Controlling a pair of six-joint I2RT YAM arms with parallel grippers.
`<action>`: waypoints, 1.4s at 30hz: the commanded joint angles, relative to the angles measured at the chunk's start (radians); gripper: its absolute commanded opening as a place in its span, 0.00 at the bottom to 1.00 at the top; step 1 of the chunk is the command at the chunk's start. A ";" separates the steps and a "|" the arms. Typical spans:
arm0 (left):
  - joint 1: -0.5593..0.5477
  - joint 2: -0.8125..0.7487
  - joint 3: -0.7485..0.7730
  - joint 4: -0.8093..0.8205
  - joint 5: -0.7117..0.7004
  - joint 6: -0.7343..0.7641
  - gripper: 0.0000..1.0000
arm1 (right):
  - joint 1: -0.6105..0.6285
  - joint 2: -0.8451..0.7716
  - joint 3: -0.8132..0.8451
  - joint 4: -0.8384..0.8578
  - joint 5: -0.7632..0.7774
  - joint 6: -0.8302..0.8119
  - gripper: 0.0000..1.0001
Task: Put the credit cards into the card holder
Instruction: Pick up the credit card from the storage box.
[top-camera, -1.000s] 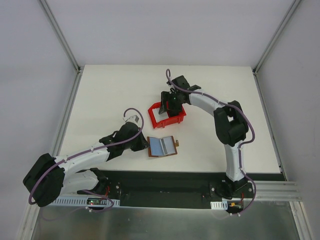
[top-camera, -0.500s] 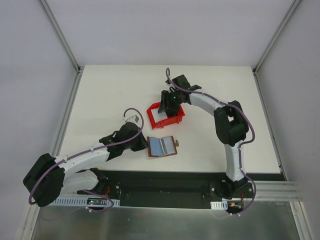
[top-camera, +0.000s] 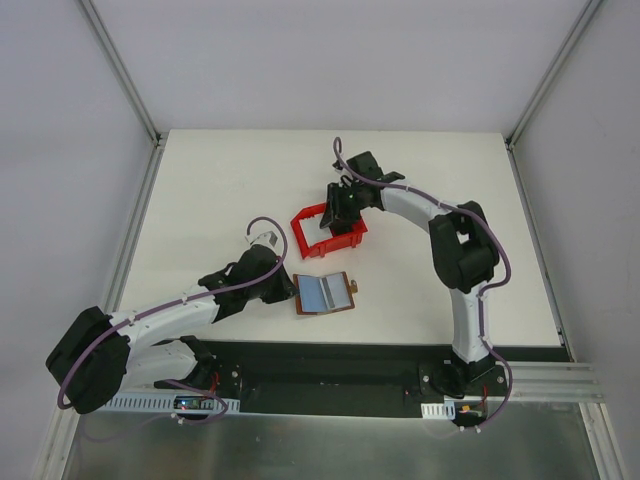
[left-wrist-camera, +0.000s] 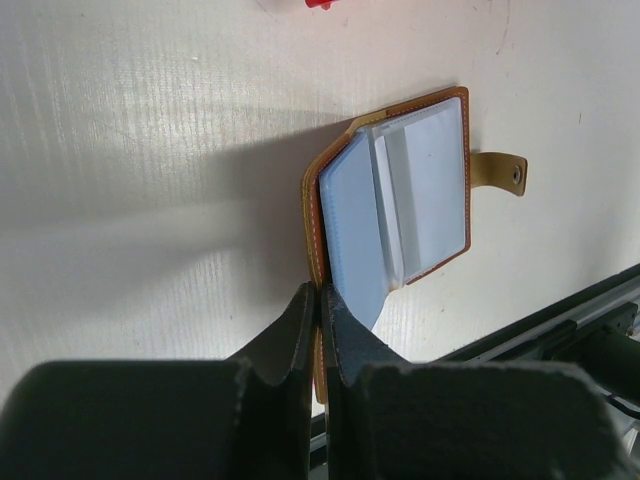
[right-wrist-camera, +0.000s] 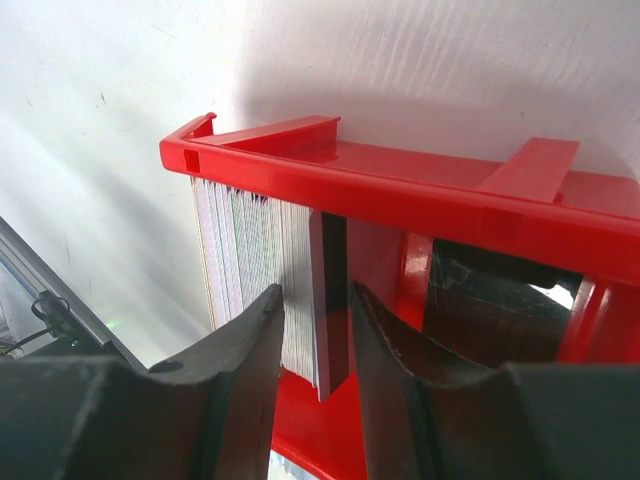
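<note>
The brown card holder (top-camera: 326, 293) lies open on the white table, its pale blue-grey pockets up and its clasp strap (left-wrist-camera: 500, 170) to the right. My left gripper (top-camera: 293, 288) is shut on the holder's left cover edge; in the left wrist view my gripper (left-wrist-camera: 318, 300) pinches that edge of the holder (left-wrist-camera: 420, 200). My right gripper (top-camera: 340, 212) reaches into the red bin (top-camera: 305, 240). In the right wrist view its jaws (right-wrist-camera: 315, 320) stand apart around the end of an upright stack of credit cards (right-wrist-camera: 250, 270), a gap showing beside the last card (right-wrist-camera: 330, 300).
The red bin (right-wrist-camera: 400, 190) stands just behind the holder, near the table's middle. A black and metal rail (top-camera: 350, 365) runs along the near edge. White walls enclose the left, right and back sides.
The red bin has shifted and turned slightly to the left with my right gripper inside it. The left arm and the card holder have not moved.
</note>
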 joint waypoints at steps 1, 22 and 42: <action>0.009 -0.016 -0.008 0.001 -0.016 0.003 0.00 | -0.004 -0.082 -0.009 0.014 -0.032 0.005 0.35; 0.009 -0.009 -0.008 0.001 -0.016 0.003 0.00 | -0.018 -0.097 -0.005 0.018 -0.052 0.019 0.18; 0.009 -0.002 -0.012 0.001 0.004 -0.002 0.00 | -0.046 -0.186 -0.008 -0.038 0.146 -0.023 0.00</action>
